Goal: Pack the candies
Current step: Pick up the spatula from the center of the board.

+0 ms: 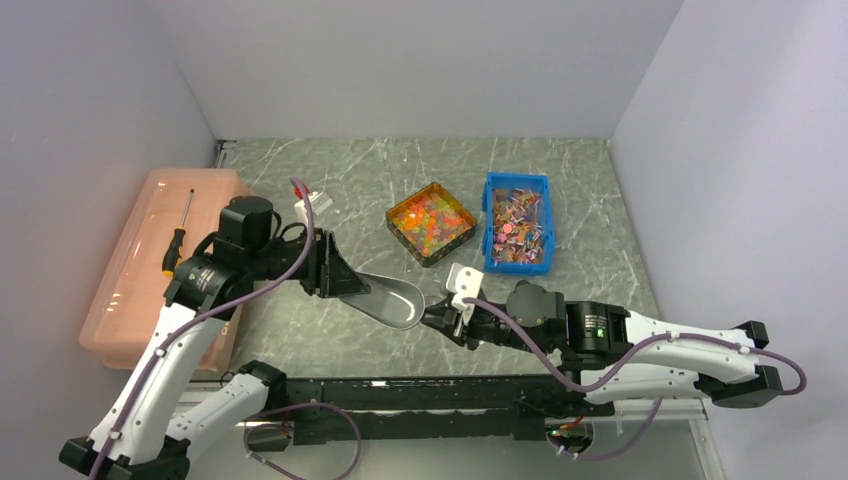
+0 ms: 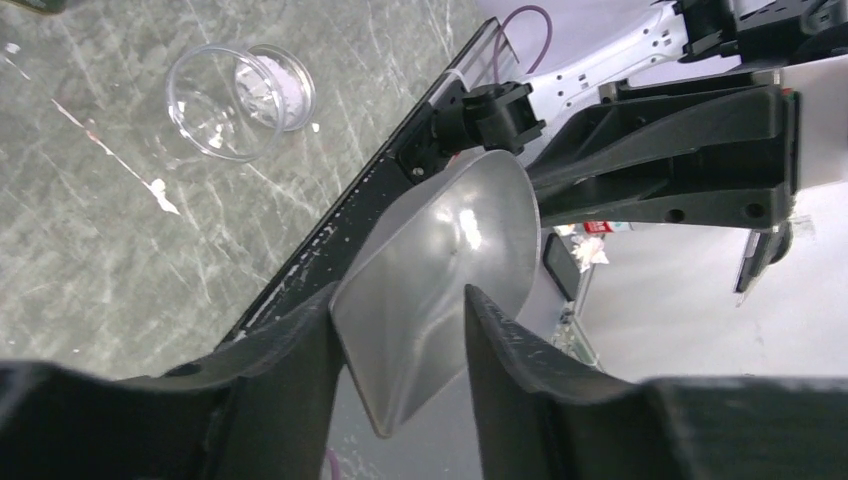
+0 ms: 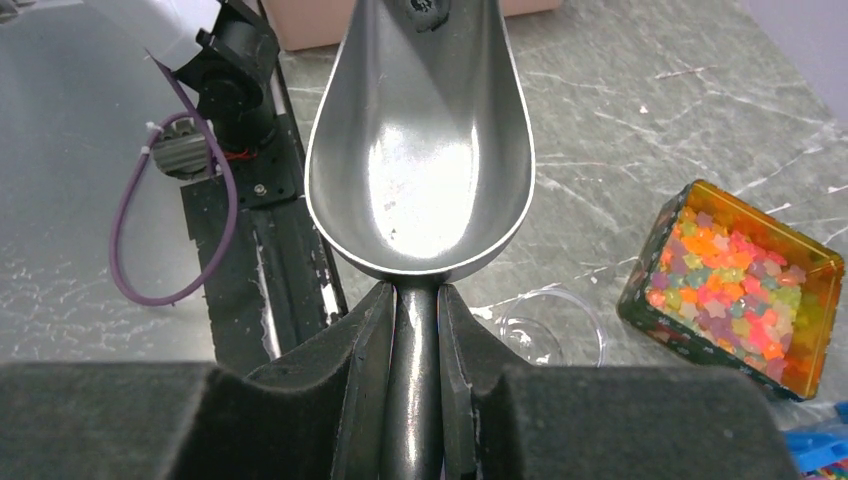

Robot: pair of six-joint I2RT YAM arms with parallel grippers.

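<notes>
A metal scoop [image 1: 390,298] hangs empty between my two grippers above the table's near middle. My right gripper [image 1: 440,320] is shut on its handle, seen in the right wrist view [image 3: 415,295] with the bowl [image 3: 420,150] ahead. My left gripper [image 1: 340,275] is closing on the bowl's front end; in the left wrist view [image 2: 400,295] the bowl is between both fingers. The candies [image 1: 430,220], tiny orange, yellow, red and green pieces, fill an orange tin [image 3: 820,250] behind the scoop. A clear plastic cup [image 3: 550,335] stands empty under the scoop, and also shows in the left wrist view [image 2: 215,100].
A blue bin [image 1: 490,215] of wrapped sweets stands right of the tin. A pink lidded box [image 1: 130,290] with a screwdriver [image 1: 180,235] on it sits at the left edge. The black base rail [image 1: 400,395] runs along the near edge.
</notes>
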